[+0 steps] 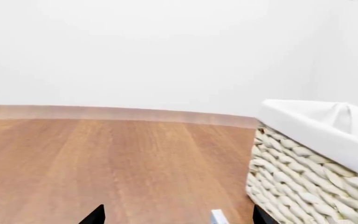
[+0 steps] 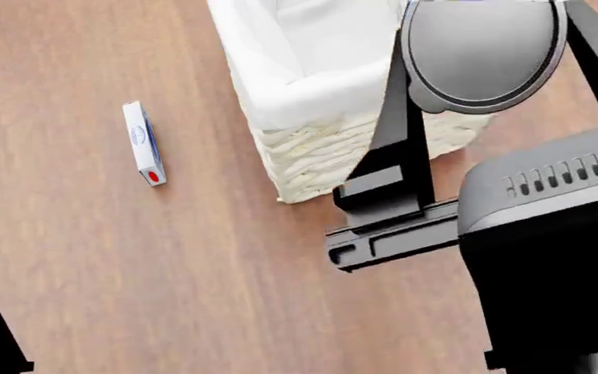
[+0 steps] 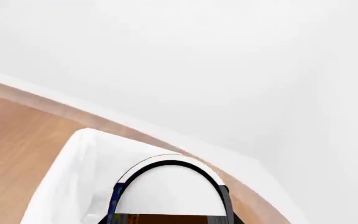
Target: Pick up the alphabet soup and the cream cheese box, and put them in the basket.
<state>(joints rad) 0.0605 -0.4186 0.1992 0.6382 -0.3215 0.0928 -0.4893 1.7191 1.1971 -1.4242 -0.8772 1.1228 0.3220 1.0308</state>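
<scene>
The basket [image 2: 304, 160] stands on the brown wood floor [image 2: 122, 265], and its white cloth [image 2: 299, 54] folds over the rim. The cream cheese box [image 2: 143, 145] lies flat on the floor, out to the left of the basket and not touching it. Its red end points away from the basket's far side. The right arm [image 2: 481, 47] reaches over the basket and hides part of the rim in the head view. In the right wrist view, the alphabet soup [image 3: 169, 193] is very close to the camera, above the white cloth inside the basket. You can see its round pale top and a bit of blue label at the edge. The right arm's fingers show on either side of the can, pinching it. In the left wrist view, the left gripper [image 1: 177, 220] shows only two dark tips, spread wide with nothing between them. It is well above the floor, far from the basket's woven wall.
</scene>
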